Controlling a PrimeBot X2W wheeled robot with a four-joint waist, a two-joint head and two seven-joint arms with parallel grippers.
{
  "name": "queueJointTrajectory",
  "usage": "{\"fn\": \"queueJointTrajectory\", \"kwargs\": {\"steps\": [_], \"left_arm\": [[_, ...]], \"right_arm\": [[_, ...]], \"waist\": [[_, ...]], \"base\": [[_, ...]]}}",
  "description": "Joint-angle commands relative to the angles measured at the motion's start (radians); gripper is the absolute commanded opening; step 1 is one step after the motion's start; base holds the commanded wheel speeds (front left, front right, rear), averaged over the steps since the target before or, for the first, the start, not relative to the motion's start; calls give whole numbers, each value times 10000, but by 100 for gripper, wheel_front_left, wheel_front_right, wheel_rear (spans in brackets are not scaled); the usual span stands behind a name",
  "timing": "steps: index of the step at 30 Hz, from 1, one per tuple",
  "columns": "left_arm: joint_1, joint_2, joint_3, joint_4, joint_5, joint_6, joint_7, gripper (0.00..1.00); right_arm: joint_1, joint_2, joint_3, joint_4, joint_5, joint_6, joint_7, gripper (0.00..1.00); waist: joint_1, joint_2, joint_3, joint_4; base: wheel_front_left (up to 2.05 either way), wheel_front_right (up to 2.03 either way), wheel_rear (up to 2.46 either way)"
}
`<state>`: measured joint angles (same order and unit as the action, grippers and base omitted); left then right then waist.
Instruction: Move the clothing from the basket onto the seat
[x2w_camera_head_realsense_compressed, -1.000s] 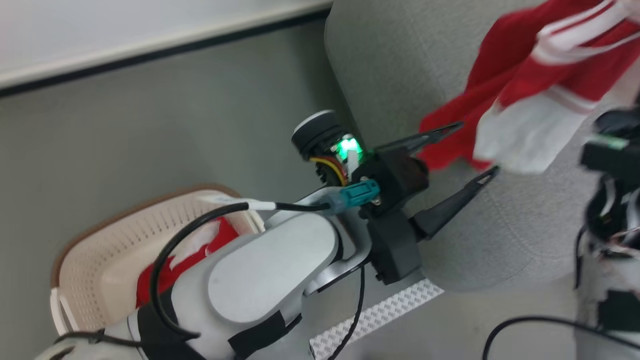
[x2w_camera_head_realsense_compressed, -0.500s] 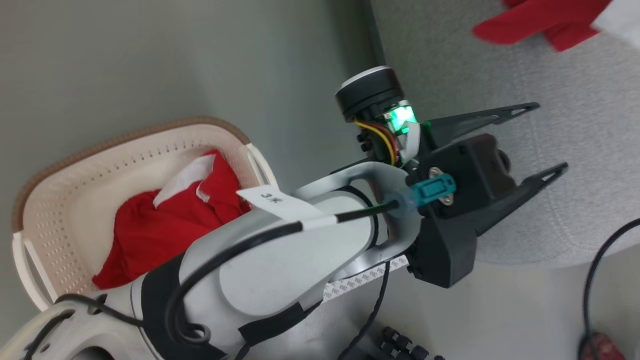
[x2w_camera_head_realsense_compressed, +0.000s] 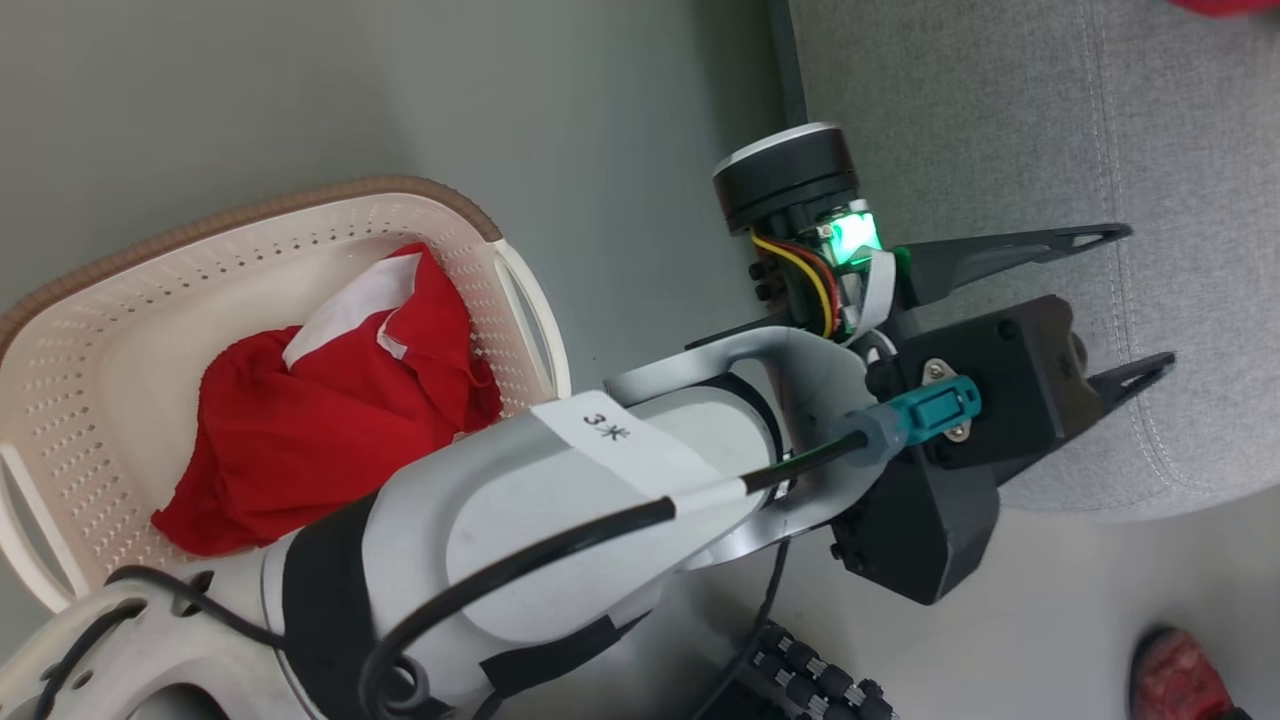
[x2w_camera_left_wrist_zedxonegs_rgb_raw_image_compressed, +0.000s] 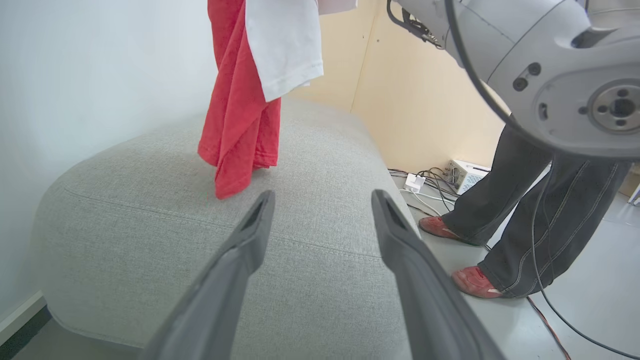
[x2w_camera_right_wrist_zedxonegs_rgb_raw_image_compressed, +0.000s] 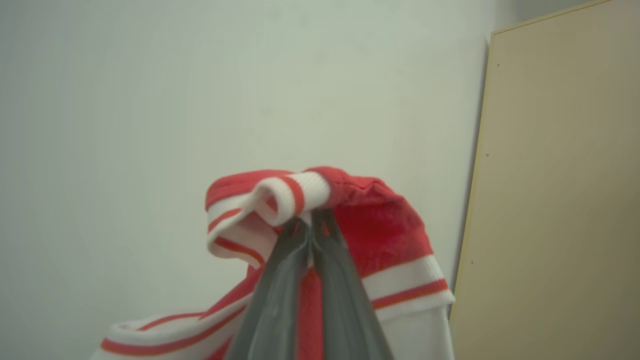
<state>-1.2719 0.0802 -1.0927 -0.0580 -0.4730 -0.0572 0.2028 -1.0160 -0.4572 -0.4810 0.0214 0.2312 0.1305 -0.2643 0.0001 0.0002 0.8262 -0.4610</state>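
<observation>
The cream basket (x2w_camera_head_realsense_compressed: 500, 250) stands on the floor at the left, with red and white clothing (x2w_camera_head_realsense_compressed: 330, 420) bunched inside it. My left gripper (x2w_camera_head_realsense_compressed: 1142, 300) is open and empty, its fingers reaching over the rounded edge of the grey seat (x2w_camera_head_realsense_compressed: 980, 130). In the left wrist view the left gripper (x2w_camera_left_wrist_zedxonegs_rgb_raw_image_compressed: 322, 197) points at the seat (x2w_camera_left_wrist_zedxonegs_rgb_raw_image_compressed: 310, 220), where a second red and white garment (x2w_camera_left_wrist_zedxonegs_rgb_raw_image_compressed: 240, 125) hangs from above with its lower end touching the cushion. My right gripper (x2w_camera_right_wrist_zedxonegs_rgb_raw_image_compressed: 310, 216) is shut on that garment's striped trim (x2w_camera_right_wrist_zedxonegs_rgb_raw_image_compressed: 300, 192), holding it up.
A person's legs in dark trousers (x2w_camera_left_wrist_zedxonegs_rgb_raw_image_compressed: 525, 200) and red shoes (x2w_camera_left_wrist_zedxonegs_rgb_raw_image_compressed: 475, 282) stand on the floor right of the seat; one shoe (x2w_camera_head_realsense_compressed: 1175, 670) shows at the head view's lower right. Cables and a white box (x2w_camera_left_wrist_zedxonegs_rgb_raw_image_compressed: 467, 175) lie by the beige wall panel.
The head camera has swung, so more of the basket shows and the hanging garment has slid to the top right edge. Both grippers keep their states.
</observation>
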Motion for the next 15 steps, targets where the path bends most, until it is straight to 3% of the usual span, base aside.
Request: {"fn": "queueJointTrajectory", "kwargs": {"steps": [1, 7, 15], "left_arm": [[-57, 69, -67, -65, -3, -10, 56, 100], [39, 169, -115, -79, -114, 27, 136, 100], [136, 290, -289, -39, -168, 11, 325, 100]], "right_arm": [[-38, -191, -204, 42, -71, 7, -25, 0], [628, 280, 147, 1105, -416, 7, -24, 0], [634, 1384, 434, 4376, -878, 6, -25, 0]], "waist": [[-1, -2, 47, -51], [-1, -2, 152, -171], [-1, -2, 262, -217]], "base": [[0, 0, 0], [0, 0, 0], [0, 0, 0]]}}
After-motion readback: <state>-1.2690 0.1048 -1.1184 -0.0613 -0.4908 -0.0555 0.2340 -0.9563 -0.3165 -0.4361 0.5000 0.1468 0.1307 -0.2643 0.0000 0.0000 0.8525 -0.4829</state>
